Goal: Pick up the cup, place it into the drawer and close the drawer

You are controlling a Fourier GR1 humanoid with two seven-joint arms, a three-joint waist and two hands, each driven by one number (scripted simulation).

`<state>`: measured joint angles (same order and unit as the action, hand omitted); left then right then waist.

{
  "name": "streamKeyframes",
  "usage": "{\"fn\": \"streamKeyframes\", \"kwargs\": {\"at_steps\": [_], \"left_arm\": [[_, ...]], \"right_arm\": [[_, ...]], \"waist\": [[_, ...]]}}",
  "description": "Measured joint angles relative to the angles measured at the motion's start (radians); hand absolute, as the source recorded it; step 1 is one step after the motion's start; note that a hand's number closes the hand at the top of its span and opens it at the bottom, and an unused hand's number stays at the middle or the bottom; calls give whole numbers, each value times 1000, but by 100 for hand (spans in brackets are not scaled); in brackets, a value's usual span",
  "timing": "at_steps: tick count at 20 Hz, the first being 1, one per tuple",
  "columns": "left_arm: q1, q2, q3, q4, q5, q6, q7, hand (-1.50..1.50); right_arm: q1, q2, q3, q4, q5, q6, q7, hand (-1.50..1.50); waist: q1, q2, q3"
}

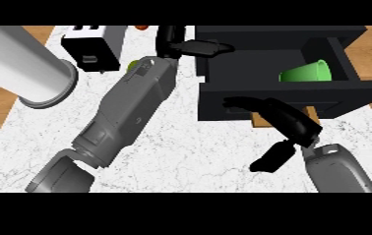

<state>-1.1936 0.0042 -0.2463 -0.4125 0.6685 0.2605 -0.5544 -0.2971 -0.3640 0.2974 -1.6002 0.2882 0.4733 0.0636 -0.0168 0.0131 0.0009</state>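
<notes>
green cup (306, 72) lying on its side inside the open black drawer (276, 99), right hand (280, 116) sitting with relaxed fingers against the drawer's front, left hand (190, 46) touching the drawer's left corner, toaster (93, 46) and grey cylinder (33, 74) sitting well left of the drawer

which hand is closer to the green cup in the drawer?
Right. The right hand is at the front panel of the open black drawer, just below the green plastic cup lying inside. The left hand is at the drawer's far left corner.
</notes>
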Motion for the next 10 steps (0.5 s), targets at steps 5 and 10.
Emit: {"fn": "streamKeyframes", "kwargs": {"at_steps": [5,10], "left_arm": [[75,28,8,-54,3,-46,-15,-150],[130,58,11,-119,4,-66,-6,-150]], "right_arm": [[-61,38,59,265,142,-73,-105,150],[-181,64,39,573,226,-167,-244,150]], "waist": [[47,-3,0],[81,-5,-2]]}}
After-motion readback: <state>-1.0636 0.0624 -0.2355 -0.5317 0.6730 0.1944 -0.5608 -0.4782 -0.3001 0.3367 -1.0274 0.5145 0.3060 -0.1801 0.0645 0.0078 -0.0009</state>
